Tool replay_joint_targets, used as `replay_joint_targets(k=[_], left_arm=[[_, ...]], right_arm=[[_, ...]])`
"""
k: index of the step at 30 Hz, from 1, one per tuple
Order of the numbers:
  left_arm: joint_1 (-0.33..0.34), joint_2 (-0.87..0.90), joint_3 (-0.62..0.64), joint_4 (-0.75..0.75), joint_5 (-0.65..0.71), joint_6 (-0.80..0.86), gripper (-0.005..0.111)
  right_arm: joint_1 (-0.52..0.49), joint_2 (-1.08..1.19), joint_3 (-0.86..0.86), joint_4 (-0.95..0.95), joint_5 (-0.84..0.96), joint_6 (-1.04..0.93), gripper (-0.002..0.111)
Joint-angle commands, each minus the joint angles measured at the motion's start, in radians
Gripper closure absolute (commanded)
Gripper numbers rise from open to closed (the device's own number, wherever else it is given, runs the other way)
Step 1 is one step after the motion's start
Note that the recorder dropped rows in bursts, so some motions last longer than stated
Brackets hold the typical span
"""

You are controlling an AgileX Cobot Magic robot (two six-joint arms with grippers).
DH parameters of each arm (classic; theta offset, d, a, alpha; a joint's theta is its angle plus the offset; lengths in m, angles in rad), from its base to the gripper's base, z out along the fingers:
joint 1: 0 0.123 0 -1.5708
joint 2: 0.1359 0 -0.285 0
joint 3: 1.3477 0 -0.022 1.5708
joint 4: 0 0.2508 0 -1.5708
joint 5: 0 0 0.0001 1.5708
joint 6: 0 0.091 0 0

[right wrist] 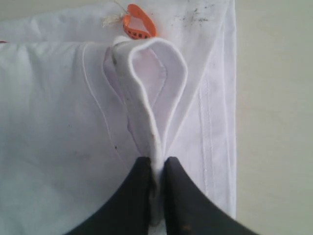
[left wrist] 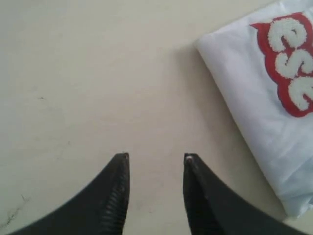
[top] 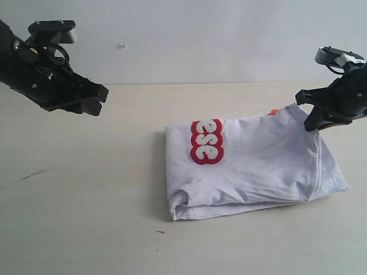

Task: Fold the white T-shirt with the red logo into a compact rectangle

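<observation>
The white T-shirt [top: 258, 166] lies folded on the table, right of centre. Its red logo [top: 206, 141] shows only the white letters "ese" near the folded left edge, and appears again as the red logo [left wrist: 288, 63] in the left wrist view. My right gripper [top: 312, 122] is shut on a raised fold of the white T-shirt [right wrist: 156, 127] at the shirt's far right corner, beside the small orange neck tag [right wrist: 139, 23]. My left gripper [top: 96, 103] hangs open above bare table, well left of the shirt, with nothing between its fingertips [left wrist: 122, 159].
The beige table [top: 86, 195] runs back to a pale wall [top: 200, 40]. A dark scratch [top: 34, 173] marks the table's left side.
</observation>
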Motion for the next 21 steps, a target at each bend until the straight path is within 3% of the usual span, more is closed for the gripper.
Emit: replay_joint_targets(k=[1,7,11,13,14,15,19,21], left_arm=[[-0.012,0.012,0.007,-0.060,0.082,0.151,0.069],[-0.105,0.073,0.022,-0.279,0.081,0.462,0.074],[-0.173,0.108,0.022,-0.291,0.054,0.523,0.096],[-0.191,0.114,0.022,-0.292,0.024,0.545,0.107],[-0.191,0.114,0.022,-0.310,0.012,0.545,0.107],[-0.191,0.122,0.022,-0.363,0.009,0.556,0.107],[-0.274,0.223,0.031,-0.606,-0.049,0.753,0.107],[-0.308,0.280,0.031,-0.600,-0.110,0.751,0.107]], right_arm=[[-0.001,-0.013,-0.001,-0.013,-0.034,0.015,0.090],[-0.001,-0.018,-0.001,-0.019,-0.043,0.033,0.085],[-0.001,-0.024,-0.003,0.035,-0.036,0.031,0.085],[0.031,-0.011,-0.001,0.133,0.005,-0.077,0.090],[0.052,-0.001,-0.001,0.128,0.014,-0.094,0.094],[0.090,0.019,-0.001,0.103,0.009,-0.096,0.106],[0.163,0.107,-0.001,0.039,-0.014,-0.076,0.108],[0.169,0.148,-0.001,0.020,-0.002,-0.058,0.108]])
